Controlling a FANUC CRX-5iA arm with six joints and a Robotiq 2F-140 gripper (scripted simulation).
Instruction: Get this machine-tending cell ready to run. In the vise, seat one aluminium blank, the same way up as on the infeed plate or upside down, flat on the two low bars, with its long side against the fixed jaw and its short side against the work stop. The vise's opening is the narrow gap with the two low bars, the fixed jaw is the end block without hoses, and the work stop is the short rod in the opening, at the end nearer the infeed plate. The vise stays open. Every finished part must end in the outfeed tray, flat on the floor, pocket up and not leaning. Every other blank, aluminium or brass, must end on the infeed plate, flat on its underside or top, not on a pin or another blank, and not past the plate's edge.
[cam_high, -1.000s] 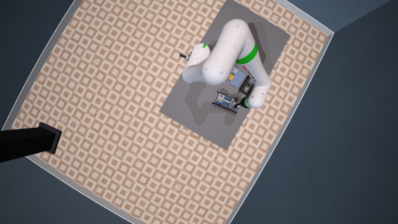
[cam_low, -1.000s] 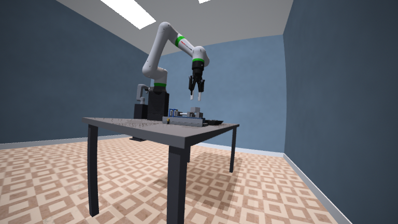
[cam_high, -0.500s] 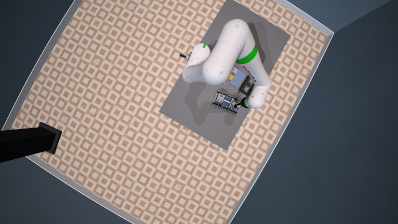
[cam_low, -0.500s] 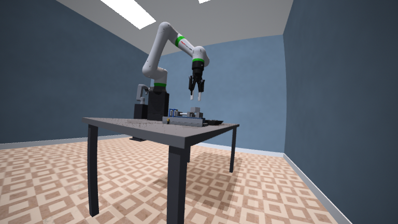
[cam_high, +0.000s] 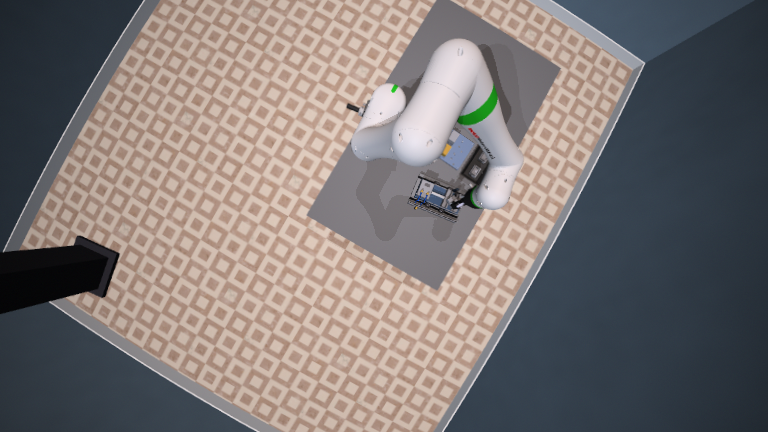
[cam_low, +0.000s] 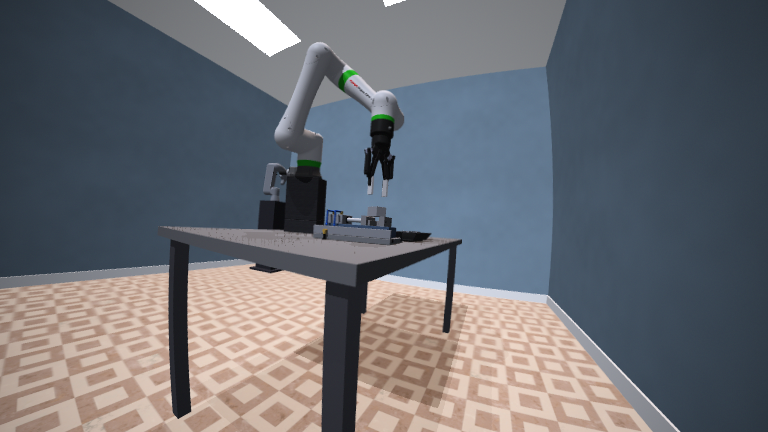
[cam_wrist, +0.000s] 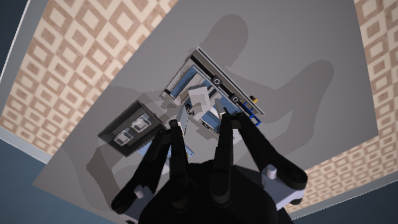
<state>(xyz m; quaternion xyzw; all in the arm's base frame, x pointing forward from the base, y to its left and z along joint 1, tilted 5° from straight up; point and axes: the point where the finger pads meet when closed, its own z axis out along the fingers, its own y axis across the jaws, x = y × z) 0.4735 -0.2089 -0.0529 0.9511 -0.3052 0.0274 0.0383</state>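
The vise (cam_low: 358, 229) stands on the grey table, with blue hoses at its left end; it also shows in the top view (cam_high: 436, 196) and in the wrist view (cam_wrist: 210, 95). A pale grey block (cam_wrist: 200, 96) (cam_low: 377, 211) sits at the vise's middle; I cannot tell whether it is a jaw or a blank. My gripper (cam_low: 377, 189) hangs well above the vise, fingers apart with nothing between them (cam_wrist: 201, 120). The dark outfeed tray (cam_wrist: 127, 129) lies beside the vise and holds two pale parts. The bluish infeed plate (cam_high: 456, 151) is mostly hidden under the arm.
The robot's black pedestal (cam_low: 305, 203) stands at the back of the table, and a grey arm-like thing on a black stand behind it. The table edge (cam_low: 322, 263) runs close in front of the vise. A black camera post (cam_high: 53, 271) stands on the floor far to the left.
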